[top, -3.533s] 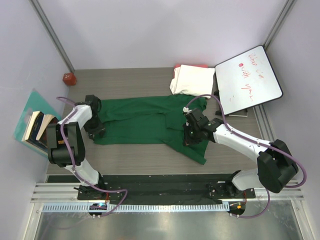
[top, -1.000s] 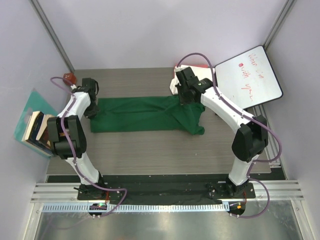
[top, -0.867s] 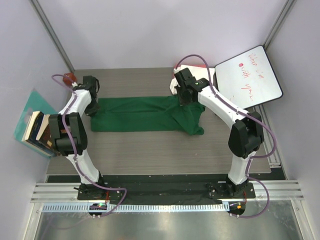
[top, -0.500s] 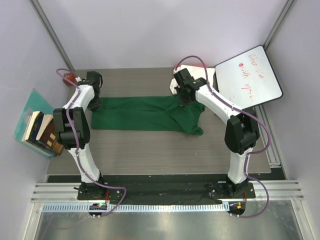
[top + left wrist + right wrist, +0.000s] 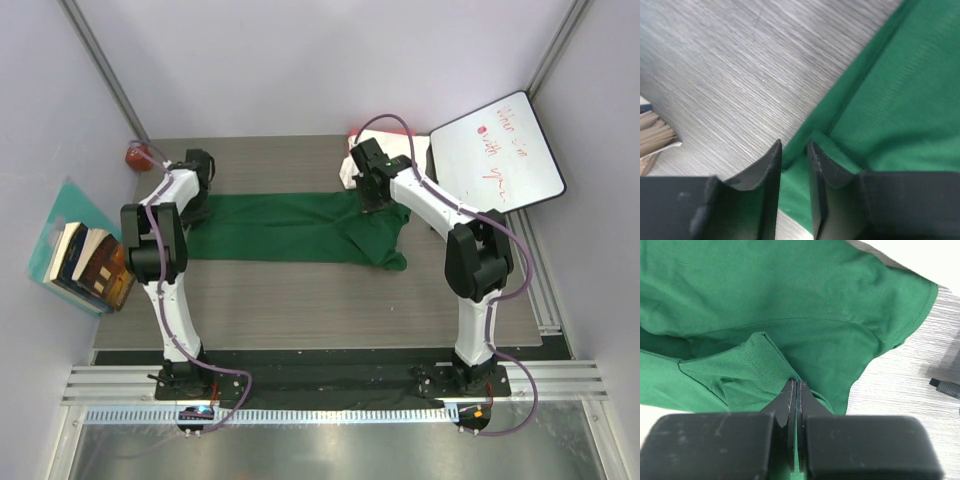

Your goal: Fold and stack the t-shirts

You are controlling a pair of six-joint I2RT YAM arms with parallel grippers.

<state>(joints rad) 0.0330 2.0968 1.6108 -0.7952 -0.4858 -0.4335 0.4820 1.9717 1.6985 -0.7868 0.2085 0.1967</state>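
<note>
The green shirt (image 5: 290, 228) lies flat across the middle of the bench (image 5: 300, 310). It is folded into a long band running left to right, with a bunched flap reaching toward the near side at its right end. The left end effector (image 5: 794, 147) sits at the band's left end. Its fingers are parted by a narrow gap over a raised cloth fold; whether the pads touch that fold is hard to say. The right end effector (image 5: 796, 385) is clenched on a ridge of the green shirt in from the far right corner, just beside the white bundle (image 5: 347, 175). A whiteboard (image 5: 495, 160) lies right of the white bundle.
</note>
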